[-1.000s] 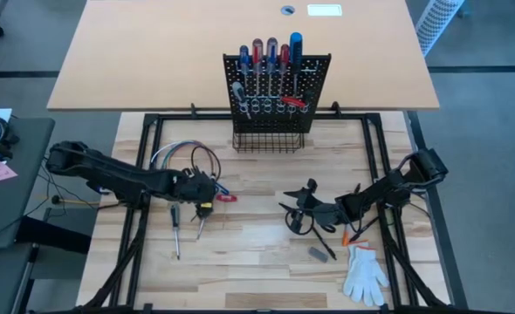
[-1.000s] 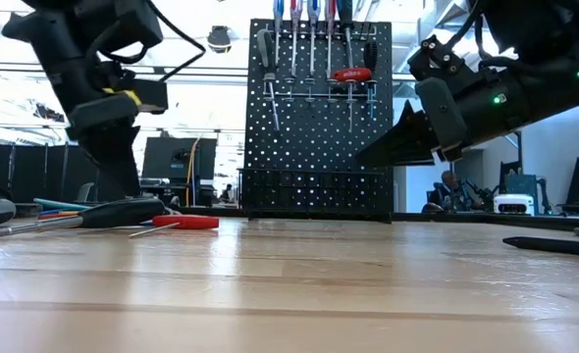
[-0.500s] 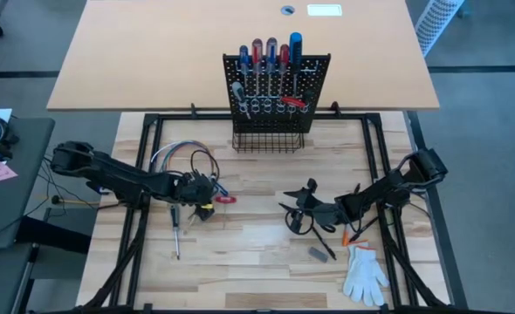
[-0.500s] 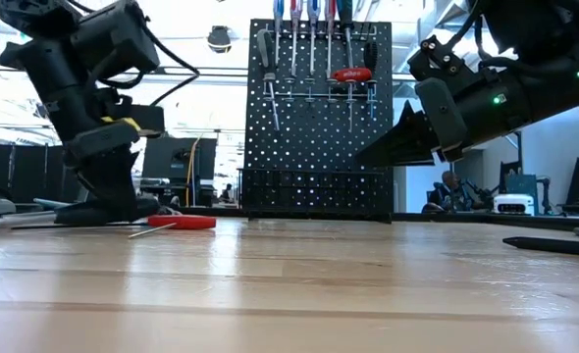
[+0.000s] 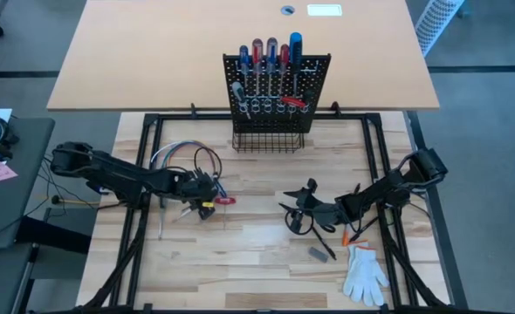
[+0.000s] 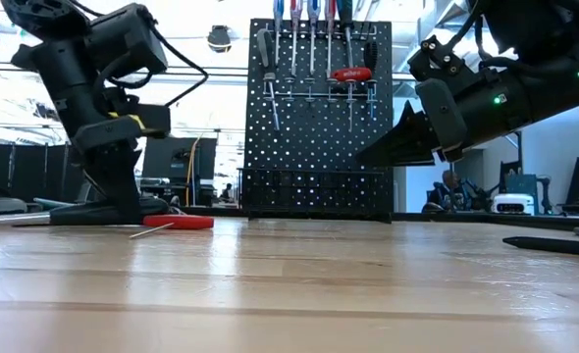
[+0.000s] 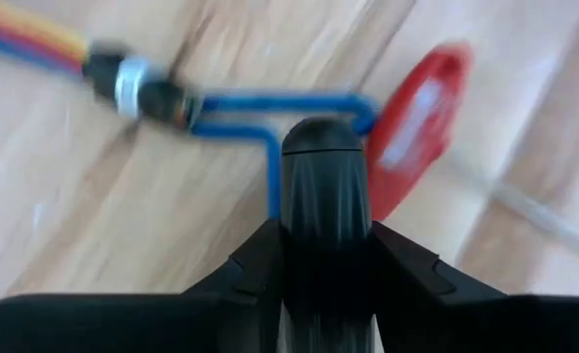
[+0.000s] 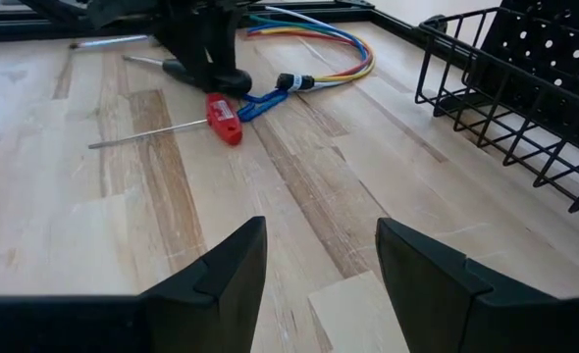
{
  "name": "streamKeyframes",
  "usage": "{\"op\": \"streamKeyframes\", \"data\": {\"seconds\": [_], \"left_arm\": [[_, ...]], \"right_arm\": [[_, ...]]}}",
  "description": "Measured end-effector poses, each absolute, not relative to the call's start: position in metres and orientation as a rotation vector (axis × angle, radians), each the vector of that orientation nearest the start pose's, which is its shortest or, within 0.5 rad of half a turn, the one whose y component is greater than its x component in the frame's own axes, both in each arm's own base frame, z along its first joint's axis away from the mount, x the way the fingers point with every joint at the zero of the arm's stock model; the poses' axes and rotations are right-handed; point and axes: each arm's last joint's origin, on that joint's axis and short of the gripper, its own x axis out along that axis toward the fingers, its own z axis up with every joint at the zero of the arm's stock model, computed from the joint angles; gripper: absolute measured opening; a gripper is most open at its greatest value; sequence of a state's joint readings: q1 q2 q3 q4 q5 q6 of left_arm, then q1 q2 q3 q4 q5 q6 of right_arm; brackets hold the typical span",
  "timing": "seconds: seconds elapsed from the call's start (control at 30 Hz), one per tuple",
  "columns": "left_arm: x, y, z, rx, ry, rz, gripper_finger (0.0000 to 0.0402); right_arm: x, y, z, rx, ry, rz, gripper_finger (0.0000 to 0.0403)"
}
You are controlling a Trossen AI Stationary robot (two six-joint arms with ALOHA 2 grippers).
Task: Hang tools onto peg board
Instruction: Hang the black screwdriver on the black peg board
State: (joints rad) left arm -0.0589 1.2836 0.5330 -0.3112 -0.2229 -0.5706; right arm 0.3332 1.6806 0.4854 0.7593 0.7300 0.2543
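One peg board (image 5: 276, 90) stands at the table's far edge with five screwdrivers (image 5: 271, 52) upright on top. Left gripper (image 7: 326, 240) clenches one black-handled screwdriver (image 7: 325, 211) beside one red-handled screwdriver (image 5: 224, 199). Right gripper (image 8: 319, 257) hovers released, empty, mid-table.

The left gripper (image 5: 202, 194) pressed low against the tabletop, fingers closed; the right gripper (image 5: 296, 212) hovered, fingers apart.

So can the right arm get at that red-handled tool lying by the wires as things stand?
Probably yes: the right gripper is open over bare wood, though the left gripper sits beside the red-handled tool.
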Motion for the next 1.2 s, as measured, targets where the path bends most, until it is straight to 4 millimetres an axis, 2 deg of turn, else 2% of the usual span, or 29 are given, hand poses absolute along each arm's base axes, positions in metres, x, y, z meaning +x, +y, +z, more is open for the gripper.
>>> {"op": "streamKeyframes", "data": {"seconds": [0.23,0.43,0.63,0.8,1.03,1.2], "left_arm": [[0.217,-0.006,0.196,-0.34,0.792,0.357,0.0104],[0.222,-0.006,0.239,-0.212,0.377,0.23,0.0104],[0.233,-0.007,0.262,0.025,-0.026,0.182,0.0104],[0.248,-0.009,0.255,0.161,-0.067,0.15,0.0104],[0.268,-0.014,0.227,0.198,-0.004,0.117,0.0104],[0.274,-0.021,0.218,0.243,0.0,0.092,0.0104]], "right_arm": [[0.267,0.072,0.122,0.024,0.328,-0.434,0.0199],[0.266,0.072,0.122,0.022,0.331,-0.434,0.0199],[0.266,0.072,0.121,0.02,0.334,-0.434,0.0199],[0.27,0.073,0.13,0.072,0.25,-0.417,0.0201],[0.298,0.074,0.176,0.008,-0.016,-0.179,0.0255],[0.325,0.064,0.208,-0.066,-0.085,-0.209,0.0281]]}}
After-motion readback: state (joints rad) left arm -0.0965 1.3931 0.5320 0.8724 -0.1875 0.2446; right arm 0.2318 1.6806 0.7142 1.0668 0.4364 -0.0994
